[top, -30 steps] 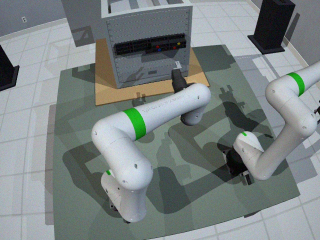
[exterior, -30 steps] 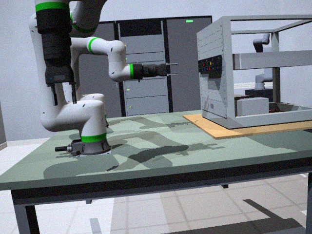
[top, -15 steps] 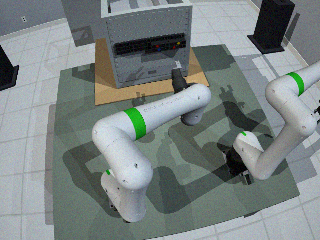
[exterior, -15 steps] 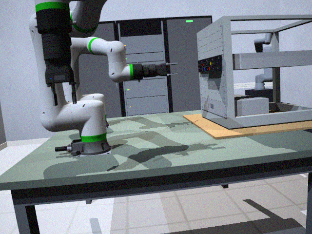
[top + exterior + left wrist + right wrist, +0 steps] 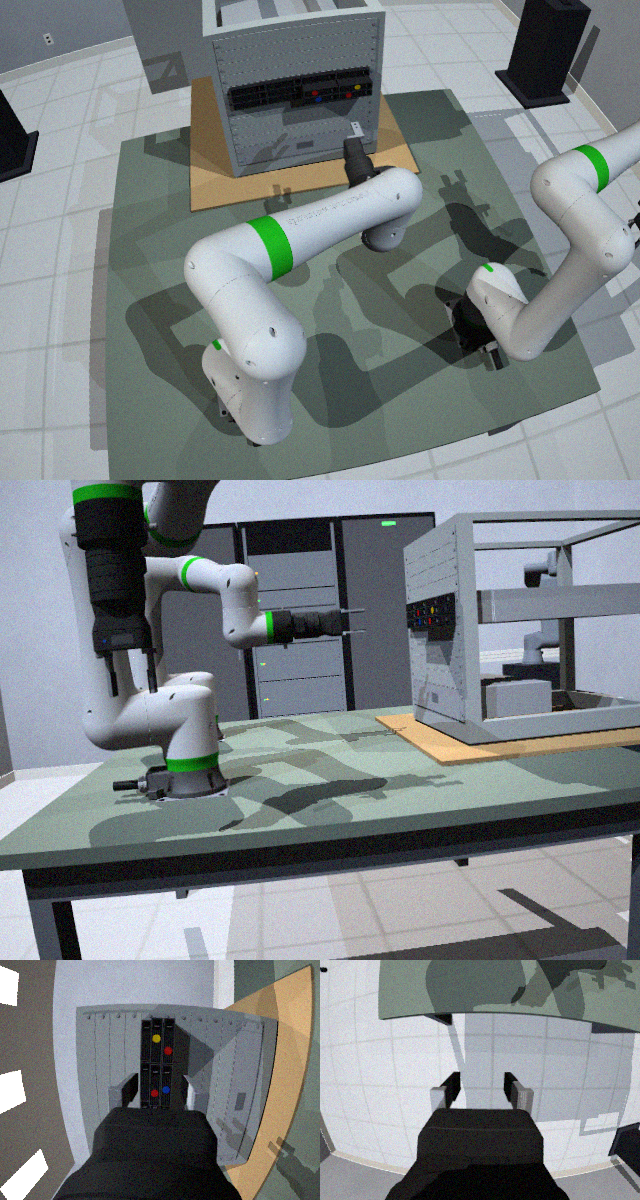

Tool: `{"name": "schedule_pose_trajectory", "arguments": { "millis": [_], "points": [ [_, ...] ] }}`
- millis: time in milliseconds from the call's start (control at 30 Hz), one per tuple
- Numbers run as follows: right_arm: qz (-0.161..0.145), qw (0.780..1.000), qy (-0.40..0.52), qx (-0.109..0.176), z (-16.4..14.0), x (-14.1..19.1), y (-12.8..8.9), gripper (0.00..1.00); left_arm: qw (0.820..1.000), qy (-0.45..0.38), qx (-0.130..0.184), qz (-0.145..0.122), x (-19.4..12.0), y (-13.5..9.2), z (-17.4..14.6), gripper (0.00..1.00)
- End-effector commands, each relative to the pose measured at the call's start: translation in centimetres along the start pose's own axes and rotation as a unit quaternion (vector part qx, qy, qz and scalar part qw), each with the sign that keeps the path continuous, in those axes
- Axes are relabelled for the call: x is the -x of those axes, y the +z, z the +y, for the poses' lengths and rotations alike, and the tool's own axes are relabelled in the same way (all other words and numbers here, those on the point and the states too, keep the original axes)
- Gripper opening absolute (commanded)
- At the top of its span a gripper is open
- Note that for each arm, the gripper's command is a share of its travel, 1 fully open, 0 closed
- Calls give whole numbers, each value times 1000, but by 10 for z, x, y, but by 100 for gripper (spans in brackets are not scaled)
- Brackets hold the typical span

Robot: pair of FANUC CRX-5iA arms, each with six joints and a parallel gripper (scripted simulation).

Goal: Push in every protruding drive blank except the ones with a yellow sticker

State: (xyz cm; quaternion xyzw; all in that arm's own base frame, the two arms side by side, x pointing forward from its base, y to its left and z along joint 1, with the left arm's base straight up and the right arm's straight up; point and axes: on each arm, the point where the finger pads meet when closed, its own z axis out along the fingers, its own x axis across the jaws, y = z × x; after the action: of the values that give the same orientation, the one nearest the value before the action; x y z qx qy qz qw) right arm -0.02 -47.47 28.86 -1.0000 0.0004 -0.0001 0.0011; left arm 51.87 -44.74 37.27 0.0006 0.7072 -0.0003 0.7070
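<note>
The drive blanks (image 5: 281, 93) (image 5: 445, 609) (image 5: 145, 1040) sit in a black band across the front of the rack (image 5: 381, 67) (image 5: 469, 635) (image 5: 87, 1035), ahead of the left gripper (image 5: 355, 127) (image 5: 365, 621) (image 5: 159, 1083) and apart from its tips. That pincer is spread wide, with nothing between its fingers. In its wrist view, a red sticker (image 5: 314, 93) (image 5: 418, 613) (image 5: 154, 1093) and the blue sticker (image 5: 318, 99) (image 5: 419, 622) (image 5: 166, 1090) show between the fingers; the yellow sticker (image 5: 357, 86) (image 5: 432, 609) (image 5: 156, 1038) and another red sticker (image 5: 348, 95) (image 5: 429, 620) (image 5: 168, 1051) show above that gap. How far each blank sticks out, I cannot tell. The rack stands upright on a tan board (image 5: 217, 198) (image 5: 444, 759) (image 5: 295, 1035), its top higher than the left pincer, on the green table (image 5: 134, 413) (image 5: 310, 831) (image 5: 306, 1115) (image 5: 405, 990). Well apart from the rack, the right gripper (image 5: 634, 223) (image 5: 133, 692) (image 5: 482, 1081) points down, open and empty, with floor tiles (image 5: 480, 1060) below it.
</note>
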Motion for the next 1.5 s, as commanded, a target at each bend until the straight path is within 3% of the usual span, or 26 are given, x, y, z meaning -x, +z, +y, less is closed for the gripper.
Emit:
{"name": "schedule_pose_trajectory", "arguments": {
  "millis": [0, 800, 1300, 1467],
  "points": [
    [0, 1000, 0, 1, 0, 0, -1, 100, 1000, -1, 0, -1, 1, 0, 0, 100],
    [0, 1000, 0, 1, 0, 0, -1, 100, 1000, -1, 0, -1, 1, 5, 3, 100],
    [0, 1000, 0, 1, 0, 0, -1, 100, 1000, -1, 0, -1, 1, 49, 34, 100],
    [0, 1000, 0, 1, 0, 0, -1, 100, 1000, -1, 0, -1, 1, 74, 51, 100]
  ]
}}
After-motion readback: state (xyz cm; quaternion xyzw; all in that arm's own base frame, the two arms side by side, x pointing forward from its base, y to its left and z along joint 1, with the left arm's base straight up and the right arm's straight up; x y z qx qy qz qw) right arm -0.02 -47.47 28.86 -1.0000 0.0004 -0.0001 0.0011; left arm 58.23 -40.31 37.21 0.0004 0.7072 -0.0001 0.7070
